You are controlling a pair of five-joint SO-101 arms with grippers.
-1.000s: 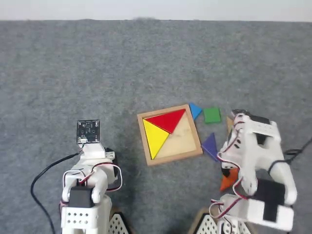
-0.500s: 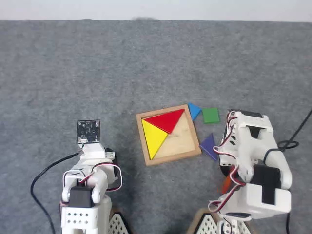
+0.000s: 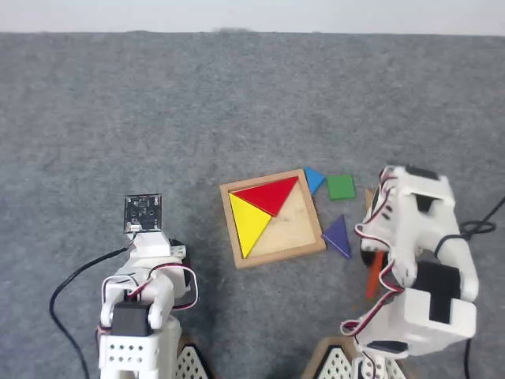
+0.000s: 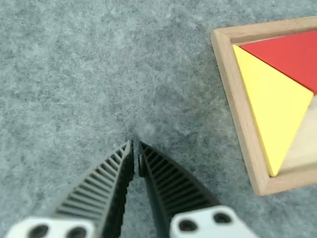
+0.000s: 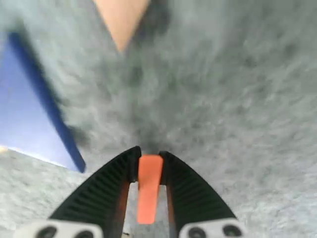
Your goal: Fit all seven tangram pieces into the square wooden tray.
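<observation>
The square wooden tray (image 3: 319, 225) lies mid-table with a red triangle (image 3: 270, 194) and a yellow triangle (image 3: 248, 222) inside; the rest of its floor is bare. A small blue triangle (image 3: 316, 179), a green square (image 3: 342, 186) and a purple triangle (image 3: 338, 235) lie just outside its right side. My right gripper (image 5: 148, 151) is shut on an orange piece (image 5: 148, 191), held edge-on right of the purple triangle (image 5: 27, 114); the orange piece (image 3: 374, 273) pokes out under the right arm. A tan piece (image 5: 121, 15) lies just ahead. My left gripper (image 4: 135, 145) is shut and holds nothing, over carpet left of the tray (image 4: 237, 106).
Grey carpet covers the whole table. The left arm (image 3: 146, 272) stands at the near left, well apart from the tray. The right arm's white body (image 3: 414, 237) hides the carpet right of the loose pieces. Open carpet stretches behind and left of the tray.
The right arm has shifted over the orange piece, which lay flat near the arm's base and now stands edge-on farther from the near edge. The left arm has kept still.
</observation>
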